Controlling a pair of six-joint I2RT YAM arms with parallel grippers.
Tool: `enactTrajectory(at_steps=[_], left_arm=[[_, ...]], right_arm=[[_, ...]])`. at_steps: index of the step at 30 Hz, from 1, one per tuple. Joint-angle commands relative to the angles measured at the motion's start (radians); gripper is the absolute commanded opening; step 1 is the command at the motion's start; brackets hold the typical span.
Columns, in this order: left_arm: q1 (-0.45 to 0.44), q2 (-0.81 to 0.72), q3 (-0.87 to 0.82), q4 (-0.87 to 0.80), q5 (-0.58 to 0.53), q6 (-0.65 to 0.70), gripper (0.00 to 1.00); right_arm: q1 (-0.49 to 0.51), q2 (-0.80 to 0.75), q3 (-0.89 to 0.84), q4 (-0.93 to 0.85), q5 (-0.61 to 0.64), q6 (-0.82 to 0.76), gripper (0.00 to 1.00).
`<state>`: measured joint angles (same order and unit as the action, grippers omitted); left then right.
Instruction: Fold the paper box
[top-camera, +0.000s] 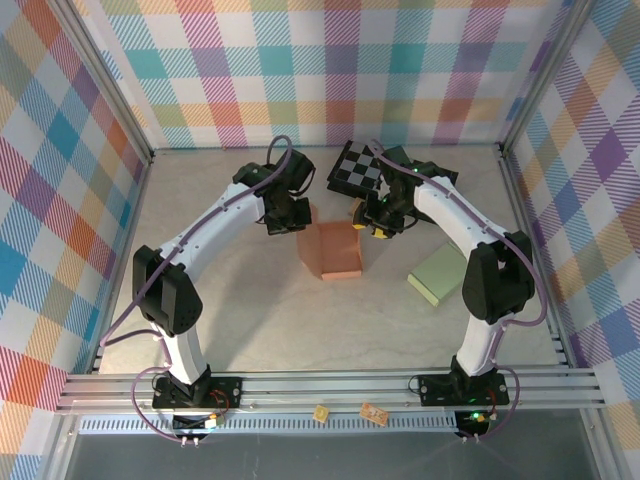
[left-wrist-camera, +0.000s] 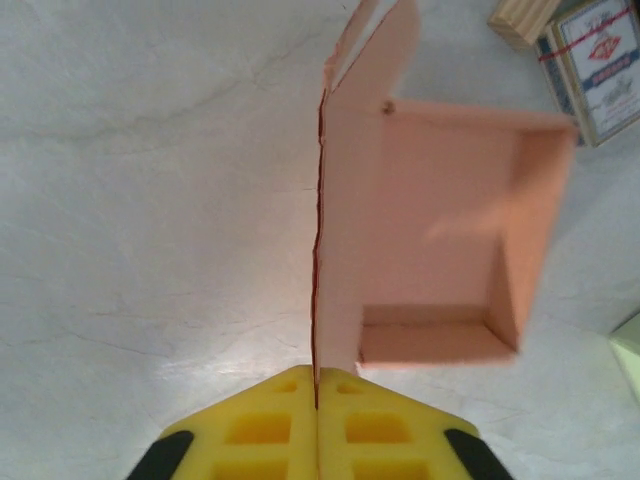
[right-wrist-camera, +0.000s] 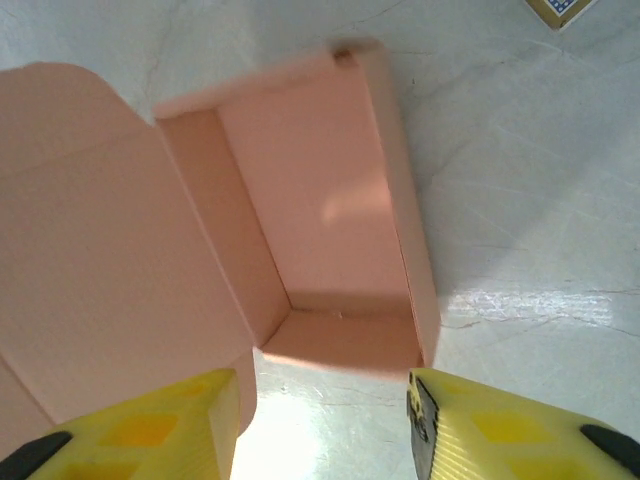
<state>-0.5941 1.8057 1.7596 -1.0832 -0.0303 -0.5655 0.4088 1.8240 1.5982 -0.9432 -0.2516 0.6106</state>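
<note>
The pink paper box (top-camera: 332, 250) stands in the middle of the table, its cavity open. My left gripper (top-camera: 295, 220) is at its far left corner. In the left wrist view the yellow fingers (left-wrist-camera: 262, 428) are shut on the thin edge of the box's upright lid panel (left-wrist-camera: 340, 200), with the open cavity (left-wrist-camera: 440, 230) to the right. My right gripper (top-camera: 372, 226) hangs at the box's far right corner. In the right wrist view it is open (right-wrist-camera: 325, 405), just above the near rim of the box (right-wrist-camera: 320, 200). The lid panel (right-wrist-camera: 90, 250) spreads left.
A black-and-white checkered board (top-camera: 358, 170) lies behind the box. A pale green pad (top-camera: 438, 275) rests to the right. A card deck (left-wrist-camera: 600, 60) and a wooden block (left-wrist-camera: 520, 15) lie near the box. Checkered walls and metal rails enclose the table.
</note>
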Motion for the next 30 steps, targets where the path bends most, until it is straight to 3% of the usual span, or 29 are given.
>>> enactTrajectory(at_steps=[1, 8, 12, 20, 30], left_arm=[[-0.010, 0.010, 0.042, -0.049, -0.029, 0.092, 0.01], [-0.010, 0.071, 0.168, -0.108, -0.042, 0.196, 0.00], [-0.010, 0.133, 0.311, -0.159, 0.048, 0.396, 0.00], [-0.011, 0.303, 0.609, -0.306, 0.056, 0.766, 0.00], [-0.014, 0.202, 0.432, -0.221, 0.106, 1.089, 0.00]], right_arm=[[0.004, -0.034, -0.006, -0.004, -0.001, 0.001, 0.47], [0.003, -0.051, -0.002, -0.005, -0.006, -0.010, 0.43], [0.002, -0.080, -0.010, -0.002, 0.025, -0.039, 0.44], [-0.020, -0.171, -0.106, -0.008, 0.113, -0.073, 0.46], [-0.031, -0.244, -0.232, -0.029, 0.124, -0.065, 0.46]])
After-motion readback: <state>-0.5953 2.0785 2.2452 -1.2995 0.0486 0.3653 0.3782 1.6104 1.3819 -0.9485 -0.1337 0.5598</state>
